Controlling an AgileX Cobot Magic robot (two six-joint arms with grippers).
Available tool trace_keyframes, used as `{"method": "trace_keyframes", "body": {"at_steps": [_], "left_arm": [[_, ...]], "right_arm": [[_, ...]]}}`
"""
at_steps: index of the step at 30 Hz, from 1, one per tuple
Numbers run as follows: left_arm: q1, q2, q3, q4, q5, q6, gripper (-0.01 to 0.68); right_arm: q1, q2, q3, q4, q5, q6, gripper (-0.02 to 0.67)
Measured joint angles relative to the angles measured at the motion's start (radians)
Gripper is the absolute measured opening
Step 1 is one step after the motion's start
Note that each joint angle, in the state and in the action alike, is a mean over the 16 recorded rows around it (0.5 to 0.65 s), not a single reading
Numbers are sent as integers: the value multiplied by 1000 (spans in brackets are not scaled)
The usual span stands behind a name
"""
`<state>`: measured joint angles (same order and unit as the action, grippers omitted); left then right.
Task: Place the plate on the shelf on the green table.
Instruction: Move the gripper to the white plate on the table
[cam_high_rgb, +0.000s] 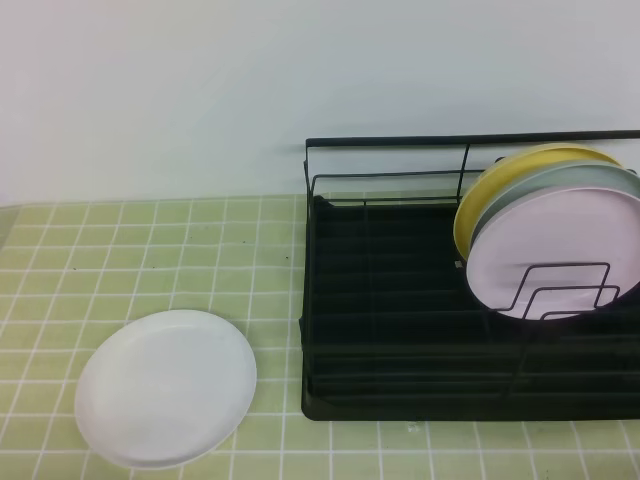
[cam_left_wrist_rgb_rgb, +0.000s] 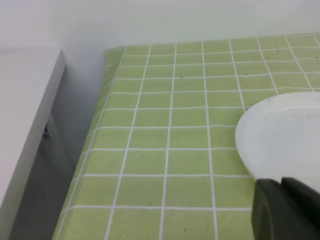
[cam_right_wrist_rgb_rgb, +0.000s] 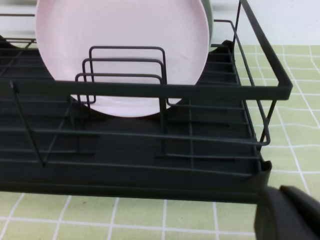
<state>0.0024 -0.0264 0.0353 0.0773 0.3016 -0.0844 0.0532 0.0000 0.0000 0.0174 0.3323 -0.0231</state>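
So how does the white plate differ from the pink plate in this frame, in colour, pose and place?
The white plate lies flat on the green table, left of the shelf; the pink plate stands on edge inside the shelf, behind the wire dividers. The white plate sits alone, while the pink plate leans against a grey-green and a yellow plate behind it. Both are round, plain and look similar in size.

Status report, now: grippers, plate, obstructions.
Both grippers shut, holding nothing. White plate flat on green table, left of rack. Pink plate racked at right; front slots free.
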Motion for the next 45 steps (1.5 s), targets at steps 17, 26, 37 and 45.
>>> {"method": "trace_keyframes", "body": {"at_steps": [17, 26, 37, 45], "left_arm": [[0, 0, 0, 0, 0, 0, 0], [0, 0, 0, 8, -5, 2, 0], [0, 0, 0, 31, -171, 1, 0], [0, 0, 0, 40, -301, 1, 0]], "right_arm": [[0, 0, 0, 0, 0, -6, -1], [0, 0, 0, 0, 0, -15, -1], [0, 0, 0, 0, 0, -16, -1], [0, 0, 0, 0, 0, -16, -1]]}}
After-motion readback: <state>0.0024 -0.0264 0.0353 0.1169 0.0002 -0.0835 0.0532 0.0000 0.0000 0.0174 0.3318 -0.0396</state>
